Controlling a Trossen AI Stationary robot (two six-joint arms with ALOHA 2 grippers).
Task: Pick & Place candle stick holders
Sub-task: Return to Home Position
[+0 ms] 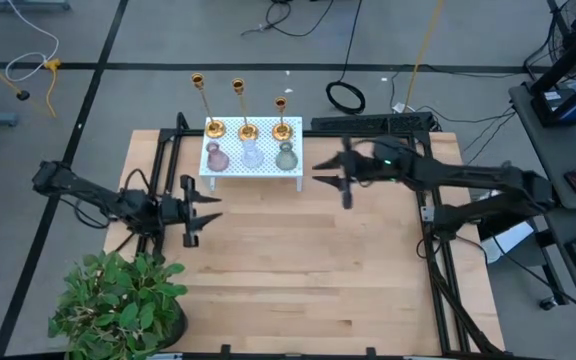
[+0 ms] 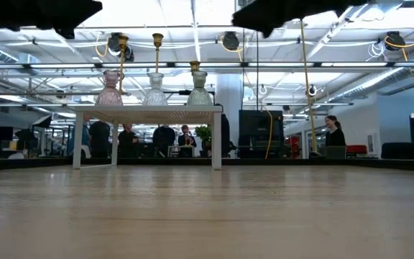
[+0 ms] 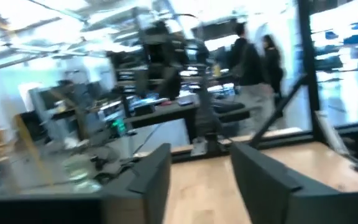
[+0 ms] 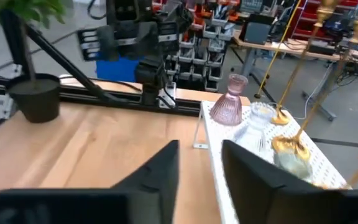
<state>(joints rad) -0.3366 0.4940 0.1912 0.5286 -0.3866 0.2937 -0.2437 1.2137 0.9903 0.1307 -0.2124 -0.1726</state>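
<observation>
At the far edge of the counter (image 1: 298,280), on the white shelf (image 1: 233,168), the three gold candle stick holders (image 1: 249,131) stand in a row along the back. A pink glass holder (image 1: 216,157), a clear glass holder (image 1: 252,155) and a green glass holder (image 1: 286,156) stand just in front of them. Each gold one is upright on its flared base, long axis vertical, cup at the top; the low view shows the stems plumb and of differing heights.

Nothing looks left to carry, so your job is to bring both arms home cleanly. Your right gripper (image 1: 320,173) hangs just beside the shelf's right end, fingers apart and empty. Draw it straight away from the shelf, never across it, since those tall stems would likely tip at a touch. Your left gripper (image 1: 208,207) sits near the shelf's front left corner, fingers likewise released with nothing between them. Pull it back toward its base, minding the potted plant (image 1: 118,300).
</observation>
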